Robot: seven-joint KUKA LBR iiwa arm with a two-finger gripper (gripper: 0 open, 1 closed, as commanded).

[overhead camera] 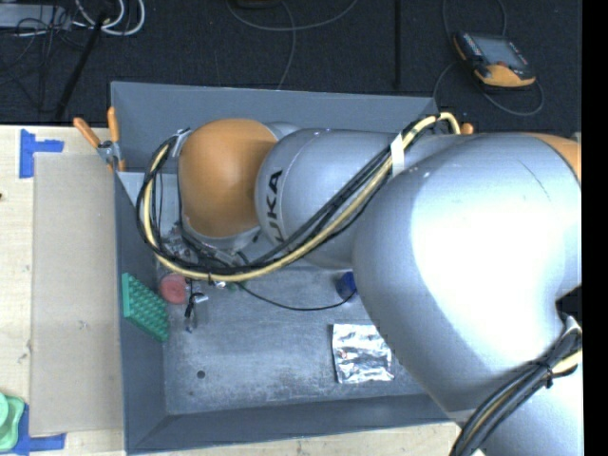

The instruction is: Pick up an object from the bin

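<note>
Lettering KUKA point(274, 207) marks the grey arm point(332, 188) near a red round thing point(174, 290)

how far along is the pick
Done: the arm is down in the left end of the bin. In hand: its tip sits by a small red round thing beside a green studded block. Left: gripping and lifting; nothing looks raised, and the foil packet and blue thing lie off right.

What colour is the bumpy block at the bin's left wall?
The bumpy flat block is green, in the camera view.
</note>
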